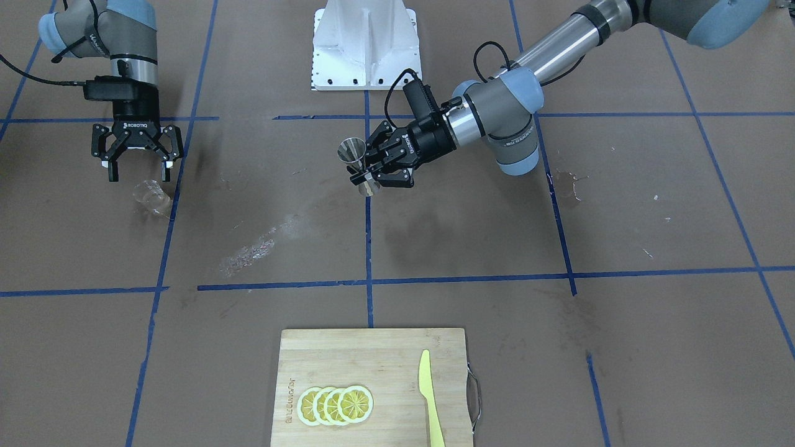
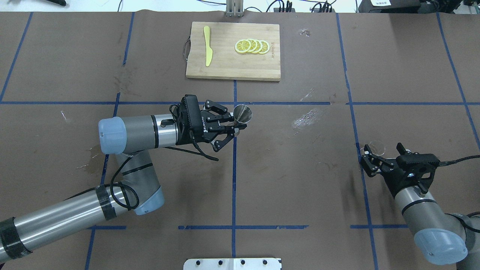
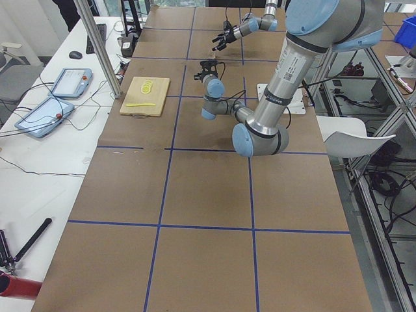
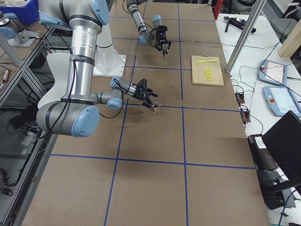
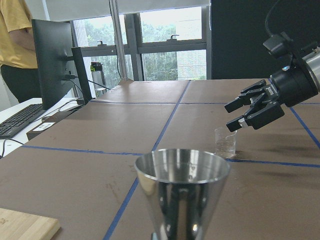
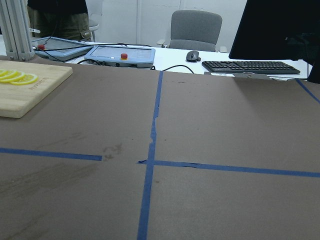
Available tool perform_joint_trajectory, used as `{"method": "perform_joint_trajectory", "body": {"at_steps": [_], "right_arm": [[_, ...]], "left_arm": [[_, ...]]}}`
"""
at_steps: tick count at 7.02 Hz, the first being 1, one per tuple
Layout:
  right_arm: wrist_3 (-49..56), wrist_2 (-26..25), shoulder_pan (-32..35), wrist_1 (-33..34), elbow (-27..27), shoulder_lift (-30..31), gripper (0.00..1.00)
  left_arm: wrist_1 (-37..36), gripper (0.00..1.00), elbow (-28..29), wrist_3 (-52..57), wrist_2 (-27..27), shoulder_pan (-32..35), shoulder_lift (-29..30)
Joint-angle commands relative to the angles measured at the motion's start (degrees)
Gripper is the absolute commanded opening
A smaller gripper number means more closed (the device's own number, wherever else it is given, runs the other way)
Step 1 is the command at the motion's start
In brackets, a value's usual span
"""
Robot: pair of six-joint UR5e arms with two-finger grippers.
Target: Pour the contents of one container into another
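Note:
My left gripper [image 1: 362, 172] is shut on the waist of the silver hourglass jigger [image 1: 354, 153] and holds it off the table near the middle, slightly tilted. Overhead, the jigger [image 2: 242, 113] shows at the left gripper's [image 2: 237, 125] tip. The left wrist view has the jigger's cone [image 5: 182, 192] close up. The clear glass cup [image 1: 151, 195] stands on the table on my right side, also seen as the cup [image 5: 225, 142] in the left wrist view. My right gripper [image 1: 140, 176] hovers open just above and beside the cup, not touching it. The right wrist view shows neither.
A wooden cutting board [image 2: 225, 67] with lemon slices [image 2: 252, 46] and a yellow knife [image 2: 207, 45] lies at the far middle edge. A wet streak [image 1: 248, 251] marks the brown paper between cup and jigger. The white robot base [image 1: 365, 46] sits on the near side.

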State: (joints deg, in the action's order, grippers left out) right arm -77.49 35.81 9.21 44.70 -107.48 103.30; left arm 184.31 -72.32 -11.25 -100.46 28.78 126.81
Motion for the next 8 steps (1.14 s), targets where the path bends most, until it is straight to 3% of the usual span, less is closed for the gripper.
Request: {"method": "perform_joint_trajectory", "body": {"at_steps": [1,3,8], "right_arm": [[-0.6,-0.7,-0.4,0.0,3.1,-1.7,0.99],[-0.9,-1.6,-0.4,-0.1,7.7,-4.8,0.99],[-2.5,-1.7,-0.4,-0.1,9.8,-4.8,0.96]], "left_arm": [[0.0,0.00,0.0,0.0,0.2,-0.1,-0.3],[0.1,0.00,0.0,0.0,0.2,-0.1,-0.3],[0.1,0.00,0.0,0.0,0.3,-0.1,-0.3]]}}
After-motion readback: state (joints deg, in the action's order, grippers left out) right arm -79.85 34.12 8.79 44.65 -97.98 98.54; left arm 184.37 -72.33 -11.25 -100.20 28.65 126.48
